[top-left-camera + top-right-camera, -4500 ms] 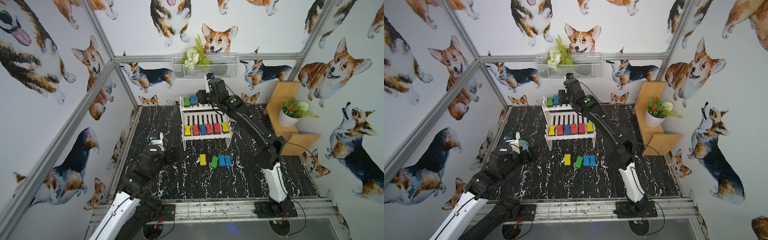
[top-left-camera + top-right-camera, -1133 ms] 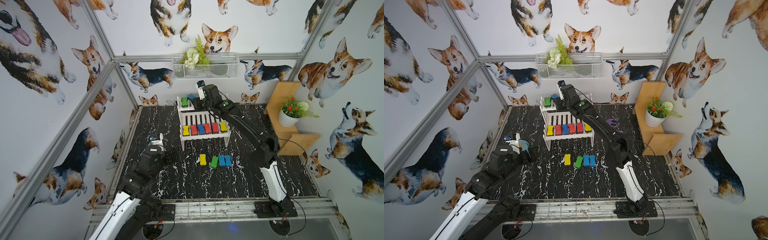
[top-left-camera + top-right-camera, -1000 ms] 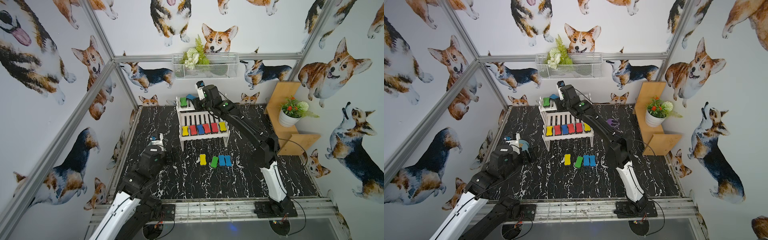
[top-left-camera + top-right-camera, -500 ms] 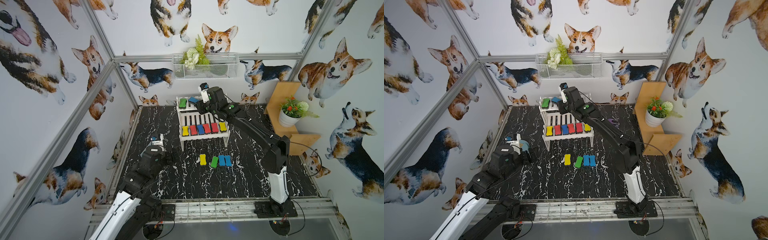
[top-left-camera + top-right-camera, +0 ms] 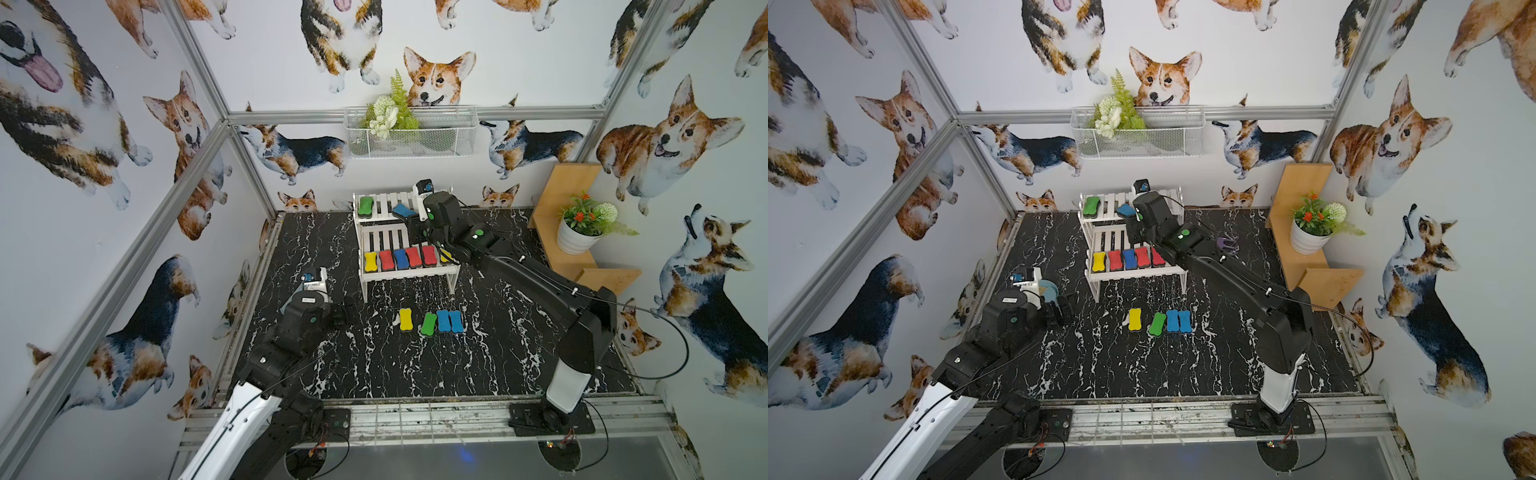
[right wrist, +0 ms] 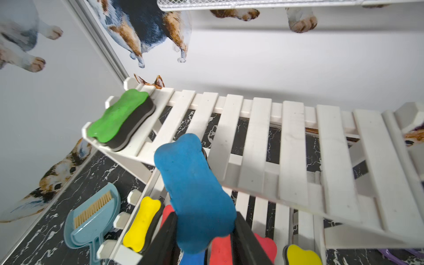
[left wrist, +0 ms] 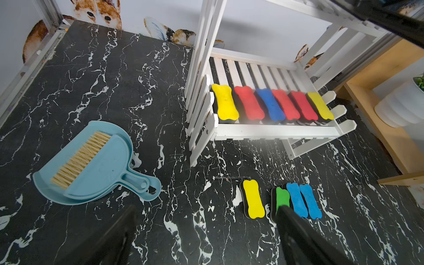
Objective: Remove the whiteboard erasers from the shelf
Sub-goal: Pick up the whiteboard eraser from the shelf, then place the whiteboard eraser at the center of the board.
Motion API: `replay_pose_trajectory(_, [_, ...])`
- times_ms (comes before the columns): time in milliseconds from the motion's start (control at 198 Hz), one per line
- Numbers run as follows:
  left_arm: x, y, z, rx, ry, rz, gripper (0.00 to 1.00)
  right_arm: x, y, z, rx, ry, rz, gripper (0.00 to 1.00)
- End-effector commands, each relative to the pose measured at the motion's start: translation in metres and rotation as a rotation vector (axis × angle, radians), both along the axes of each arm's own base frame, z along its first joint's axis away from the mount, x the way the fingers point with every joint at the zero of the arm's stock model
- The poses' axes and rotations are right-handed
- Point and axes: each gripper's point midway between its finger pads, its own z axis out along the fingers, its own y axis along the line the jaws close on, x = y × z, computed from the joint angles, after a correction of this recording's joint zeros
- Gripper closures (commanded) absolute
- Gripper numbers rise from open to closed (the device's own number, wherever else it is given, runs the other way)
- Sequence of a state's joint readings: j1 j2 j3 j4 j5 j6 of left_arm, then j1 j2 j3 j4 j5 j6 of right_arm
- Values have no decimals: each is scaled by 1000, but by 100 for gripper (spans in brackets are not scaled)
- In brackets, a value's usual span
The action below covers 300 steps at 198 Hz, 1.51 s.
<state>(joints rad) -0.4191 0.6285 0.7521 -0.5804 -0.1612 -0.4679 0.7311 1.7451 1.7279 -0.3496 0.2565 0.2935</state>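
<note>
Clock directions are read in the top views, with 12 o'clock at the back wall.

**Shelf.** The shelf (image 5: pixel 390 240) stands on the desk (image 5: pixel 374 365) at 12 o'clock, close to the back wall.

**Right fingers.** The right fingers (image 6: pixel 247 238) are clenched on the near end of the held blue eraser (image 6: pixel 195 183), one finger on each long side. This eraser sits over the front edge of the upper tier, near its middle. Whether its far end touches the slats cannot be told.

**Upper tier.** The green eraser (image 6: pixel 119 117) lies flat at the 9 o'clock end, apart from the held one.

**Lower tier.** A row of six erasers (image 7: pixel 270 107) lies side by side along the front rail. From 9 to 3 o'clock they are yellow, red, blue, red, red, yellow. The right arm (image 5: pixel 519 270) crosses above the 3 o'clock end and covers the last yellow one, partly or wholly, in both top views.

**Desk, 6 o'clock of the shelf.**
- The loose yellow eraser (image 7: pixel 252 198) lies apart from the others.
- The loose green eraser (image 7: pixel 282 198) is tilted against the two loose blue erasers (image 7: pixel 302 200), which touch each other.

**Left fingers.** The left fingers (image 7: pixel 298 231) are spread wide and grasp nothing. They are above the desk at 8 o'clock of the shelf. A blue dustpan (image 7: pixel 91 165) with a brush in it lies just beside them, toward 11 o'clock.

**Surroundings.**
- A tan stepped shelf (image 5: pixel 573 257) carrying a potted plant (image 5: pixel 582 232) stands at 3 o'clock.
- A purple toy fork (image 5: pixel 1227 245) lies between the tan stepped shelf and the white one, partly behind the right arm.
- A wire basket (image 5: pixel 409 137) hangs on the back wall above the shelf.
</note>
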Motion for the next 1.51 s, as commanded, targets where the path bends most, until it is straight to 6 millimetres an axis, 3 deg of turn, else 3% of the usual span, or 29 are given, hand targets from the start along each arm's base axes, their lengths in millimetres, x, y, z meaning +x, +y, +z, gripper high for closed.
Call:
replay_pose_trajectory(0, [3, 1, 11, -8, -36, 8, 1, -15, -8, 26, 63, -84, -57, 60])
replay_pose_trajectory(131, [5, -1, 11, -14, -38, 6, 1, -51, -23, 26, 98, -81, -66, 61])
replay_pose_trajectory(272, [6, -3, 11, -20, -40, -2, 1, -99, -44, 3, 119, -34, -82, 61])
replay_pose_trajectory(514, [7, -7, 8, -28, -36, -17, 1, -177, -101, -86, 149, 156, -168, 62])
replay_pose_trajectory(696, [8, -9, 6, -38, -31, -26, 1, -210, -141, -164, 149, 297, -261, 62])
replay_pose_trajectory(787, [9, -10, 5, -40, -26, -26, 1, -210, -154, -188, 151, 308, -310, 62])
replay_pose_trajectory(918, [10, -12, 4, -47, -21, -28, 1, -193, -175, -226, 130, 359, -383, 62])
replay_pose_trajectory(1019, [9, -12, 5, -51, -19, -30, 1, -183, -186, -243, 110, 372, -416, 62])
replay_pose_trajectory(1251, [8, -10, 3, -49, -17, -24, 1, -168, -179, -259, 72, 384, -399, 62])
replay_pose_trajectory(1367, [7, -9, 2, -44, -13, -20, 1, -170, -179, -276, 41, 426, -417, 62])
replay_pose_trajectory(1508, [7, -9, 2, -43, -13, -19, 1, -166, -179, -280, 43, 424, -438, 62])
